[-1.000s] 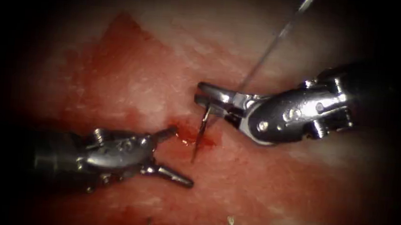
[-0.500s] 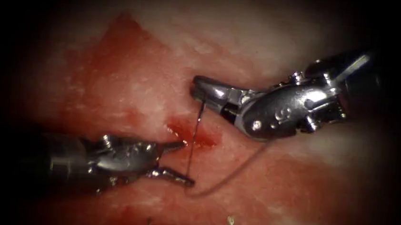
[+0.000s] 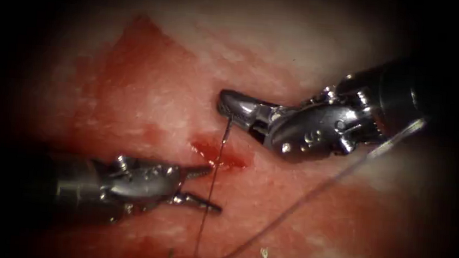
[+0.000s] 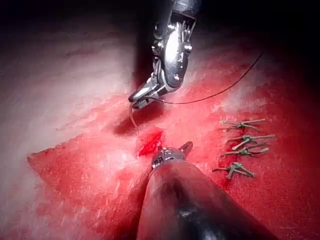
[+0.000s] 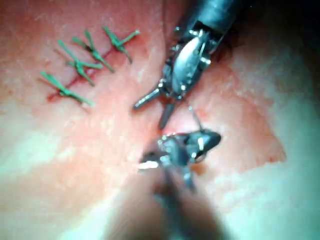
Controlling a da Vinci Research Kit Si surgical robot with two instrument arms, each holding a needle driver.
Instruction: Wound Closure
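my right hand [image 3: 230,106], centre frame, is clamped on the needle [image 3: 226,131] near one end, above the red fluid [image 3: 222,157]. my left hand [image 3: 203,187] gapes empty, lower left. left wrist view reveals green knots [image 4: 242,145].

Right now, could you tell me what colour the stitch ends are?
Green; the stitch ends show best in the right wrist view.
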